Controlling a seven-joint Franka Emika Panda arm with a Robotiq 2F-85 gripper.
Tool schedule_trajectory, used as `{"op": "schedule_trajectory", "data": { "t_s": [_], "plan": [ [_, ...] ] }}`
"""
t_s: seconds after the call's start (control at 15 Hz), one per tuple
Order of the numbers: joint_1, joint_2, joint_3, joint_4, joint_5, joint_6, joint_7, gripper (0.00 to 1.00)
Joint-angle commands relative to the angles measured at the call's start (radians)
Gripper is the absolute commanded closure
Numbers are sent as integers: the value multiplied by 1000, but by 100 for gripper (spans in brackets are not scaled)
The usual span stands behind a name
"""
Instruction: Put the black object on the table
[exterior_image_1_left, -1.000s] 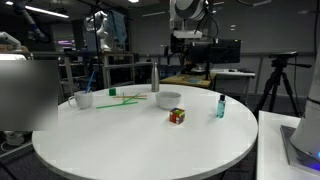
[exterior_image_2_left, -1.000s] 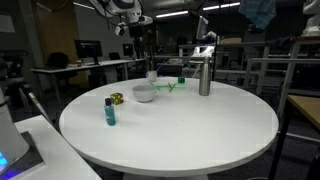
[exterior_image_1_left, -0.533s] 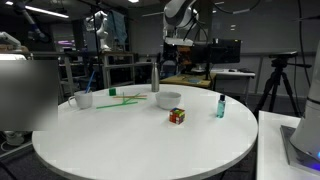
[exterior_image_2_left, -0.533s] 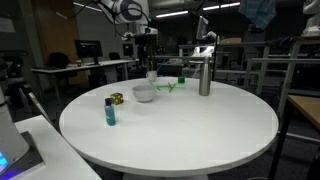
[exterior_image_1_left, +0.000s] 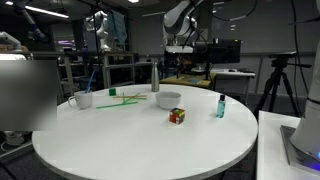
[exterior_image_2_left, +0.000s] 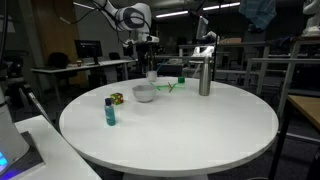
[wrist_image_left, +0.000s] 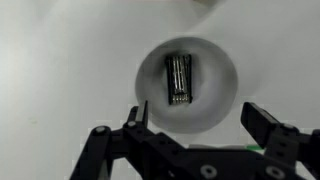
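My jaws are spread wide and empty, hanging well above the worktop (exterior_image_1_left: 130, 140). In the wrist view my two fingertips (wrist_image_left: 134, 116) stand either side of the white bowl (wrist_image_left: 216, 100) below. The black object (wrist_image_left: 179, 79) lies flat in the bottom of that bowl, a small ribbed lump, roughly centred between my jaws and well clear of them. Nothing else is in the bowl with it.

In both exterior views the bowl (exterior_image_1_left: 168, 99) sits towards the far edge of the round white worktop. The multicoloured cube (exterior_image_1_left: 177, 116) rests just beside the bowl, on the side away from the centre. The teal bottle (exterior_image_1_left: 220, 106) stands upright, apart from both and closer to the edge. A white cup (exterior_image_1_left: 85, 99), green sticks (exterior_image_1_left: 120, 98) and a metal bottle (exterior_image_1_left: 154, 78) line the far edge.
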Motion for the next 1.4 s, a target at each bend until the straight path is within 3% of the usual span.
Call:
{"op": "schedule_trajectory", "data": {
  "t_s": [0.0, 1.33],
  "plan": [
    [21, 28, -23, 0, 23, -19, -30, 0],
    [45, 86, -27, -8, 15, -4, -45, 0]
  ]
}}
